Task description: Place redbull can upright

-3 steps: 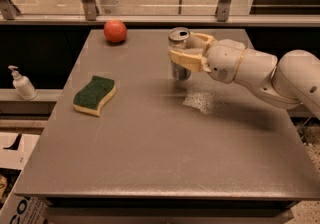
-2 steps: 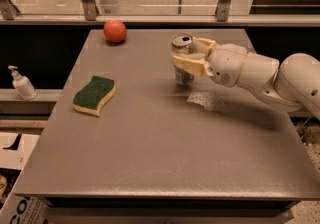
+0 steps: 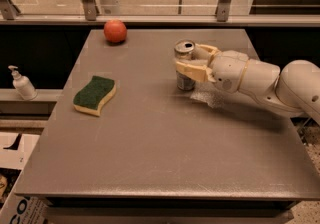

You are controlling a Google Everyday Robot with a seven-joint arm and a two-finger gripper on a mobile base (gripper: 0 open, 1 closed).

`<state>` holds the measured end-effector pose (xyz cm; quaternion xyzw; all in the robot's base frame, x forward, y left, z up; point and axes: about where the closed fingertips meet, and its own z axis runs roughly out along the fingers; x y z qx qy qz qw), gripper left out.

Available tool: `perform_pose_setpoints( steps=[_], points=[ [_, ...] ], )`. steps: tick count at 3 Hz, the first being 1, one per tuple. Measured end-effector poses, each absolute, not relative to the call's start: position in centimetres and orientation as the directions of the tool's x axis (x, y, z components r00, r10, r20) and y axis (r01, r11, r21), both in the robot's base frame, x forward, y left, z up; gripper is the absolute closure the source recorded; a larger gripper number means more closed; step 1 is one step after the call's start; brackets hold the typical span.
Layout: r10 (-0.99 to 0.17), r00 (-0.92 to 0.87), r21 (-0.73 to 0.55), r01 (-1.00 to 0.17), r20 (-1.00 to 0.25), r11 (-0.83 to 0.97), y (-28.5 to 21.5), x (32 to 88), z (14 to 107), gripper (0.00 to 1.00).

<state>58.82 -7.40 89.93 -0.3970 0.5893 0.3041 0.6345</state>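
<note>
The redbull can stands upright near the middle right of the grey table, its shiny pull-tab top facing up. My gripper reaches in from the right on a white arm and is shut on the can. One cream finger crosses the can's front side and the other finger lies behind it. The can's base is at the table surface or just above it; I cannot tell which.
A green and yellow sponge lies on the left of the table. A red apple sits at the back left. A white pump bottle stands on a ledge off the left edge. A railing runs behind the table.
The gripper has carried the can slightly to the right and down towards the table, keeping it upright. The sponge and apple have not moved.
</note>
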Motion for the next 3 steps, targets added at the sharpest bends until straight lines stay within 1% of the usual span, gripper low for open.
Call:
perform_pose_setpoints(
  steps=[1,2,3],
  points=[
    [-0.081,0.112,-0.138,-0.855,-0.990,0.500,-7.51,58.71,89.66,0.84],
    [-0.081,0.112,-0.137,-0.855,-0.990,0.501,-7.53,58.69,89.67,0.00],
    [-0.073,0.102,-0.125,-0.849,-0.992,0.513,-7.91,58.20,89.19,0.00]
  ],
)
